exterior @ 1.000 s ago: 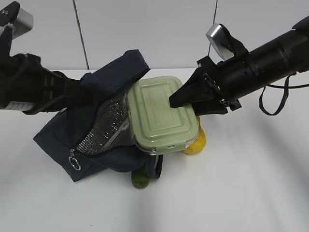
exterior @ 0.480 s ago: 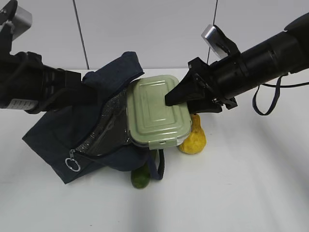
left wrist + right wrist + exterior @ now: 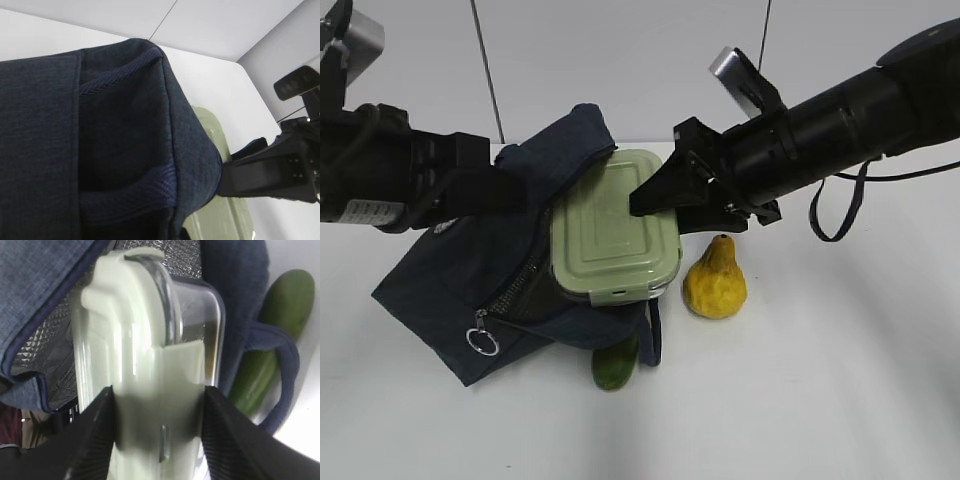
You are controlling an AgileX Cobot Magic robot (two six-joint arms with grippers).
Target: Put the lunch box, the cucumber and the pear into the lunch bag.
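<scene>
Sage-lidded lunch box (image 3: 613, 239), clamped by the right gripper (image 3: 650, 198), has advanced left, deeper into the lunch bag (image 3: 460, 290) that the closed left gripper (image 3: 510, 190) pinches, uncovering the pear (image 3: 715, 281); insertion is still only partial.

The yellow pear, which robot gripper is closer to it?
Right. The right gripper hangs just above and left of the pear, clamped on the lunch box. The left gripper, pinching the lunch bag, is far off on the other side.

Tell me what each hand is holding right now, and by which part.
The right hand clamps the lunch box across its end, one finger on the lid, the other underneath. The left hand is at the lunch bag's left side, apparently gripping its fabric.
</scene>
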